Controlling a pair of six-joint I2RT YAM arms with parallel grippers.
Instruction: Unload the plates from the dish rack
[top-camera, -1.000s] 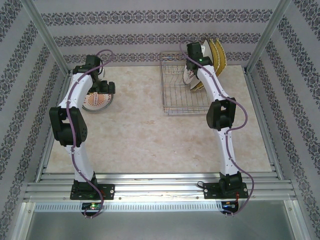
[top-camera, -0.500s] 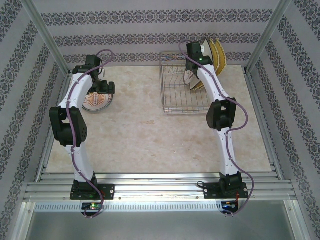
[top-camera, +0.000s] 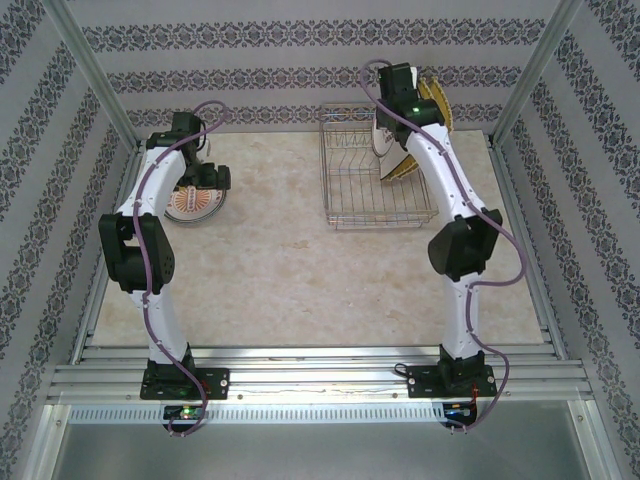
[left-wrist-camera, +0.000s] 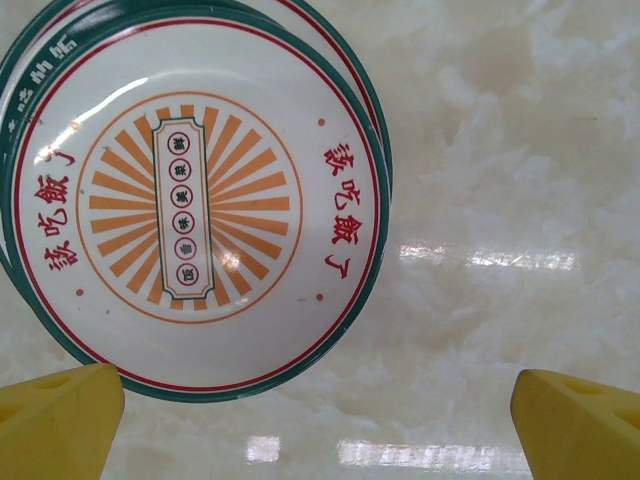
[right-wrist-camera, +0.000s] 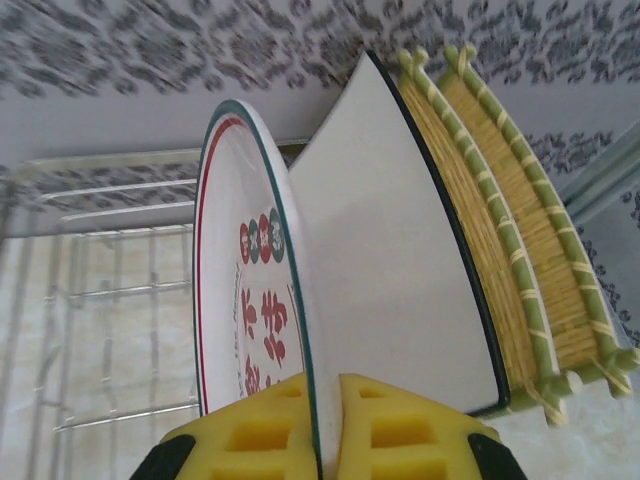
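Right gripper (right-wrist-camera: 328, 400), bottom centre of its wrist view, is clamped on the rim of a round plate (right-wrist-camera: 240, 300). Square plates (right-wrist-camera: 390, 280) stand just right of it; the rack (top-camera: 375, 185) sits upper centre-right in the top view. Left gripper (left-wrist-camera: 320, 405) hangs wide open over stacked plates (left-wrist-camera: 190, 200), upper left.

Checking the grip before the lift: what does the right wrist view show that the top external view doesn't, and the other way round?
Right wrist view: the right hand shut on the rim of a round plate standing on edge, its red lettering legible, a white square plate just behind it and two yellow grid plates past that. Top external view: the left hand above round plates lying flat on the table, well left of the rack. Both: the dish rack and the plates standing at its far right corner.
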